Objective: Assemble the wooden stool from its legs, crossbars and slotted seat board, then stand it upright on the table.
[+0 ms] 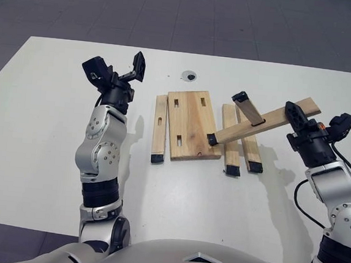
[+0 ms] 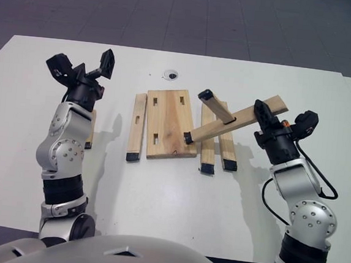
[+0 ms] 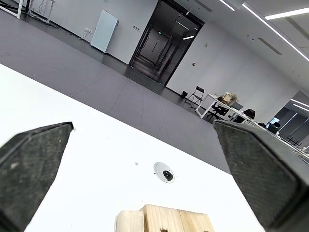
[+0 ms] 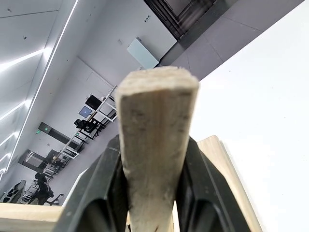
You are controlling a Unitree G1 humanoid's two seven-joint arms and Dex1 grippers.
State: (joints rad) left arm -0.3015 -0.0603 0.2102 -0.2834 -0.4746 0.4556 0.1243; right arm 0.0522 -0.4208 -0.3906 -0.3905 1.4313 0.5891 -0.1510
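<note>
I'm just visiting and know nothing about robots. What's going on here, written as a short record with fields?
Left gripper: open, empty, held up left of the wooden parts
Right gripper: shut on a wooden leg, held tilted over the other parts
Seat board: lying flat on the table
Single leg: flat, left of the board
Leg pair: flat, right of the board
Stool: not yet assembled

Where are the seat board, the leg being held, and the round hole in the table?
Seat board (image 1: 190,125): left eye view, middle of its top face.
Held leg (image 1: 273,120): left eye view, bare wood partway along it.
Round hole (image 1: 191,76): left eye view, its dark centre.
</note>
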